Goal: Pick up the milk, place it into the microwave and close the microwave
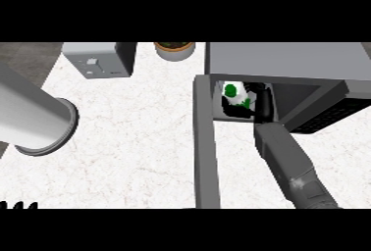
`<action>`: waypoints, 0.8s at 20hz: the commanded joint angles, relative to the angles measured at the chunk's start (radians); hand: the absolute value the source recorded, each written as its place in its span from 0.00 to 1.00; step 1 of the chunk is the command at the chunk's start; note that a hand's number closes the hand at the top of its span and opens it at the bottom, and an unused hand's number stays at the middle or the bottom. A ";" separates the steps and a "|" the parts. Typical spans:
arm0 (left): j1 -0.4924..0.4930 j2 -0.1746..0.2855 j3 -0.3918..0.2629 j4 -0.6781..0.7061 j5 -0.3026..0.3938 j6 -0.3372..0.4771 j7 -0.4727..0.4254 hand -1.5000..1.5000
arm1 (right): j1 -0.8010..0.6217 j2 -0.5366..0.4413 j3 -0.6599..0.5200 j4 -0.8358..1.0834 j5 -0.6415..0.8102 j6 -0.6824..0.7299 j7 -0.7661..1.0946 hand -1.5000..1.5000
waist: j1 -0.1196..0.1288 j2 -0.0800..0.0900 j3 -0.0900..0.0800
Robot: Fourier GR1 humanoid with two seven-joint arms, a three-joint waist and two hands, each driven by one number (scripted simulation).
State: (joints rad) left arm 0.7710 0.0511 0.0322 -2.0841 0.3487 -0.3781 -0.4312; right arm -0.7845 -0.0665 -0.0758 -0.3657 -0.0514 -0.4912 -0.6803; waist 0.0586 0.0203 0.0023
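Note:
The milk (233,94) is a white carton with green marks, standing inside the open microwave (290,61) at the upper right. My right hand (253,105) reaches into the cavity and its black fingers curl round the carton, hiding its lower part. The microwave door (205,147) hangs open, swung out toward me as a long grey panel left of my right forearm. Only the fingertips of my left hand (18,206) show at the lower left edge, resting.
A grey toaster (98,59) stands at the back left. A potted plant (174,49) sits beside it at the back centre. A large pale cylinder (33,117) juts in from the left edge over the white marbled counter (130,147).

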 commanded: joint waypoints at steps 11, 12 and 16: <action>-0.026 0.029 0.031 0.022 0.032 -0.035 0.003 0.00 | -0.146 -0.106 0.020 0.210 0.109 -0.155 -0.093 1.00 | 0.048 0.021 0.002; -0.044 0.038 0.035 0.034 0.033 -0.044 0.000 0.00 | -0.168 -0.113 0.009 0.210 0.101 -0.159 -0.085 1.00 | 0.054 0.025 0.002; -0.090 0.013 0.023 0.048 0.017 -0.007 0.013 0.00 | -0.185 -0.074 -0.034 0.200 0.066 -0.193 -0.113 1.00 | 0.054 0.031 0.003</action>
State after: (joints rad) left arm 0.7189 0.0742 0.0519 -2.0462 0.3687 -0.4085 -0.4279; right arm -0.9414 -0.1617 -0.0870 -0.1692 0.0269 -0.6273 -0.7668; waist 0.1107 0.0475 0.0049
